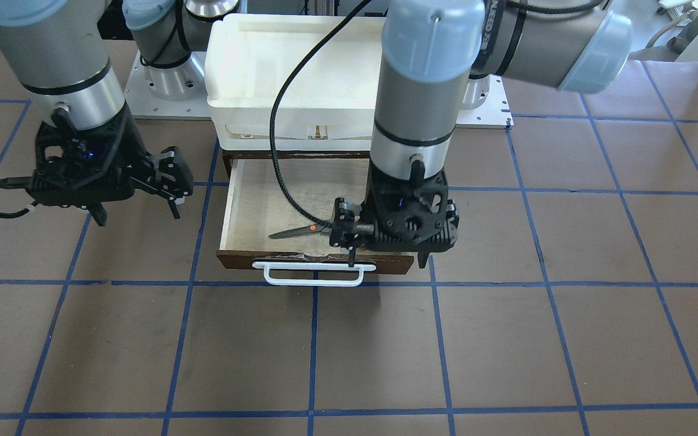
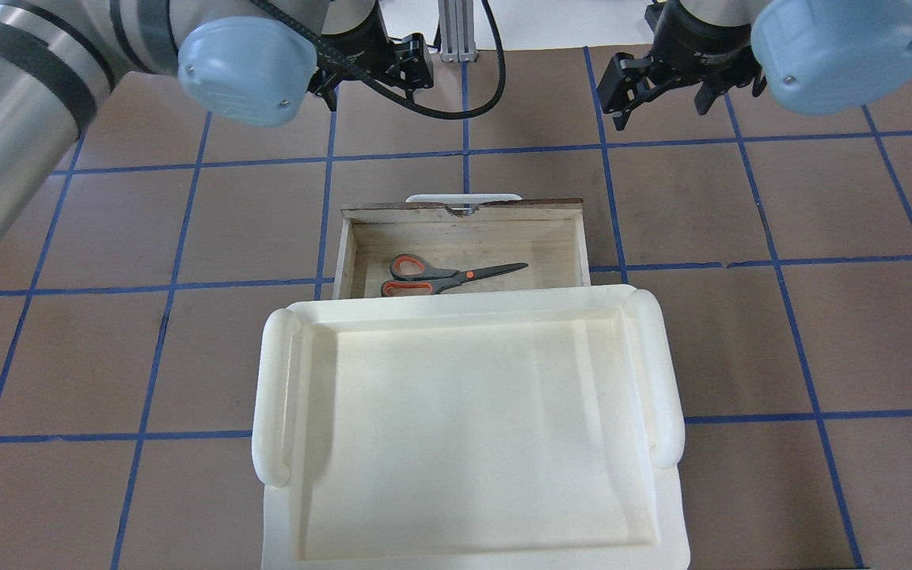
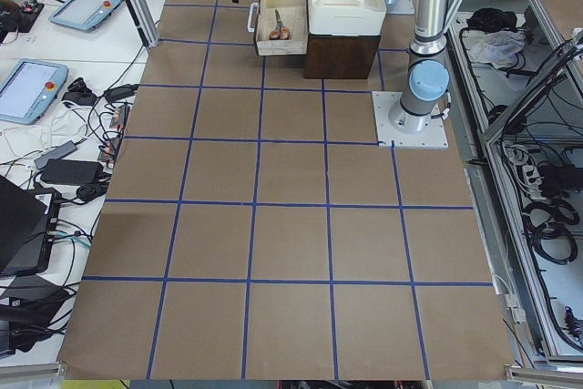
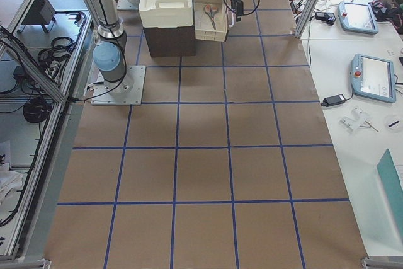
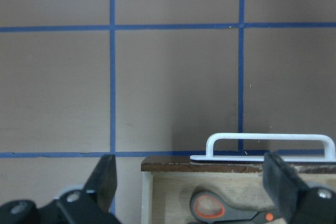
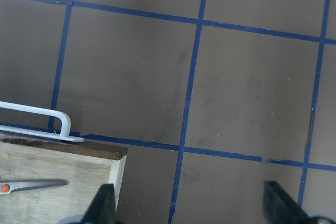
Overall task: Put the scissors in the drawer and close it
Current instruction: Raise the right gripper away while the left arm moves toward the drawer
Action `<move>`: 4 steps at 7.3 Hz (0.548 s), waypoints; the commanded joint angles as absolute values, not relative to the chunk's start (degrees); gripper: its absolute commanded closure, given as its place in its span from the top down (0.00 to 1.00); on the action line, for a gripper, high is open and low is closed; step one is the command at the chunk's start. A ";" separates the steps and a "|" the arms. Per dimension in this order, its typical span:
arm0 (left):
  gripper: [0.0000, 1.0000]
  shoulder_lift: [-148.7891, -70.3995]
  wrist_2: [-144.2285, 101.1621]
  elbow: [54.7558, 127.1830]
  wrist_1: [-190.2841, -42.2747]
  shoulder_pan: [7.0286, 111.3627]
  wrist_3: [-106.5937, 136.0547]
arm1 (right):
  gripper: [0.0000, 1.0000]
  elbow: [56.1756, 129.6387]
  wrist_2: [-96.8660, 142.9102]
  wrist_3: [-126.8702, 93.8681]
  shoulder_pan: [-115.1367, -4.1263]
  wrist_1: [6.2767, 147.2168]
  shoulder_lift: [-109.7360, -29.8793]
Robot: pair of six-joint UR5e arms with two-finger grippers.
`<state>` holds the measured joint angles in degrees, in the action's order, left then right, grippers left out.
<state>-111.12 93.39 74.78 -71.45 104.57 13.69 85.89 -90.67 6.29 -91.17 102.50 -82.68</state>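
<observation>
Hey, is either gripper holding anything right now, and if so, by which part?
Nothing is held. The left gripper and the right gripper are both open and empty; the scissors lie loose inside the open drawer.

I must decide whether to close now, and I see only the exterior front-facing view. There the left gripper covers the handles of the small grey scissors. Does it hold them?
Observer: No. In the overhead view the small grey scissors with orange-lined loops lie free on the pale floor of the dark brown wooden drawer.
Operator: Are the left fingers open?
Observer: Yes. The left wrist view shows the left gripper open, with nothing between its fingers.
Operator: Where do the loops lie?
Observer: Toward the drawer's side on the robot's left. In the overhead view, one loop is close to the rim of the white plastic tray.
</observation>
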 commanded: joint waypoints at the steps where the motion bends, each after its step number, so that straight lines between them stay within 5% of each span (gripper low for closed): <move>1: 1.00 -118.71 93.08 69.98 -69.63 106.26 14.06 | 1.00 85.87 -90.79 5.71 -88.69 101.52 -84.80; 4: 1.00 -123.04 92.81 69.52 -66.80 107.13 13.53 | 1.00 86.48 -90.36 5.45 -87.37 100.99 -86.48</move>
